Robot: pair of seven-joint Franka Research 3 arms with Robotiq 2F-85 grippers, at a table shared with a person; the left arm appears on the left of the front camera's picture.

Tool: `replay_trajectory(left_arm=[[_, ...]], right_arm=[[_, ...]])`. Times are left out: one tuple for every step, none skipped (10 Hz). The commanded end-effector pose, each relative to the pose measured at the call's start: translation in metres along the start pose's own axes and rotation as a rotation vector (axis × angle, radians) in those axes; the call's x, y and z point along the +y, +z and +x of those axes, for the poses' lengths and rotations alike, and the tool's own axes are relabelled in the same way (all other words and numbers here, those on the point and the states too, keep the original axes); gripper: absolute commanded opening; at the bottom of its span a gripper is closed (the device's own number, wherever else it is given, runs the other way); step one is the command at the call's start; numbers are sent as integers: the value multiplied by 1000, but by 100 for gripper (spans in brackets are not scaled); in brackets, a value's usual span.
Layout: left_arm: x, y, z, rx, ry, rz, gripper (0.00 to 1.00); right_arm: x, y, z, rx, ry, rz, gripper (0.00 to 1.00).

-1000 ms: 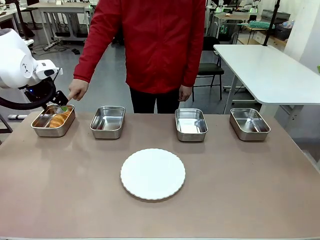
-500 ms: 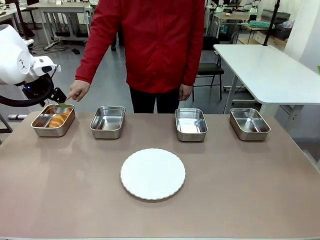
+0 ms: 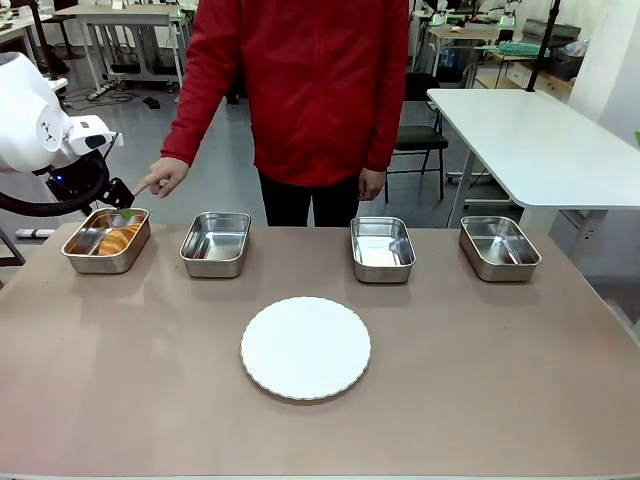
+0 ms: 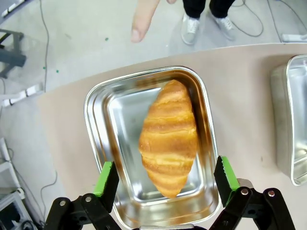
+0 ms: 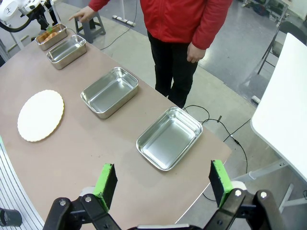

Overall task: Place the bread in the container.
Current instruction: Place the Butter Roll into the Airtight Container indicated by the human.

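Observation:
The bread (image 3: 119, 239), a golden-brown croissant, lies inside the container (image 3: 92, 262), the leftmost steel tray on the table. In the left wrist view the bread (image 4: 169, 139) rests lengthwise in the container (image 4: 94, 112), slightly right of its middle. My left gripper (image 3: 119, 203) hovers open just above the tray's near end. Its green pads (image 4: 106, 178) stand wide on either side of the croissant's near tip without touching it. My right gripper (image 5: 163, 181) is open and holds nothing, high over the table's right end.
Three more steel trays (image 3: 215, 243) (image 3: 382, 248) (image 3: 499, 247) line the far edge. A round white plate (image 3: 305, 347) sits mid-table. A person in red stands across the table, one hand (image 3: 162, 180) pointing a finger (image 4: 142, 21) toward the leftmost tray.
My left gripper has stayed in place over the tray, leaving the bread lying in it. The person's pointing hand has risen a little.

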State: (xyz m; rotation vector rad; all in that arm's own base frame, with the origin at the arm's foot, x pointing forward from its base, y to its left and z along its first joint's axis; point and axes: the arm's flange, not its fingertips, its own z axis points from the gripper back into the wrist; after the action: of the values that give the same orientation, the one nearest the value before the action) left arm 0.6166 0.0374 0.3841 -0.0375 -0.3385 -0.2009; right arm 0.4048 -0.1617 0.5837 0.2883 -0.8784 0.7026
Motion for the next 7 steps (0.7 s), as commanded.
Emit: replay_trajectory(left_arm=[[1,1,1,-9,0,5,100],[1,1,1,-9,0,5,100],[1,1,1,-9,0,5,100],[1,1,1,-9,0,5,100],[1,1,1,-9,0,5,100],[1,1,1,-9,0,5,100],[1,1,1,-9,0,5,100]], right_arm=[[0,0,1,-17,3,6,100],[0,0,1,-17,3,6,100],[0,0,1,-17,3,6,100],[0,0,1,-17,3,6,100],[0,0,1,-17,3,6,100],[0,0,1,-17,3,6,100],[0,0,1,-17,3,6,100]])
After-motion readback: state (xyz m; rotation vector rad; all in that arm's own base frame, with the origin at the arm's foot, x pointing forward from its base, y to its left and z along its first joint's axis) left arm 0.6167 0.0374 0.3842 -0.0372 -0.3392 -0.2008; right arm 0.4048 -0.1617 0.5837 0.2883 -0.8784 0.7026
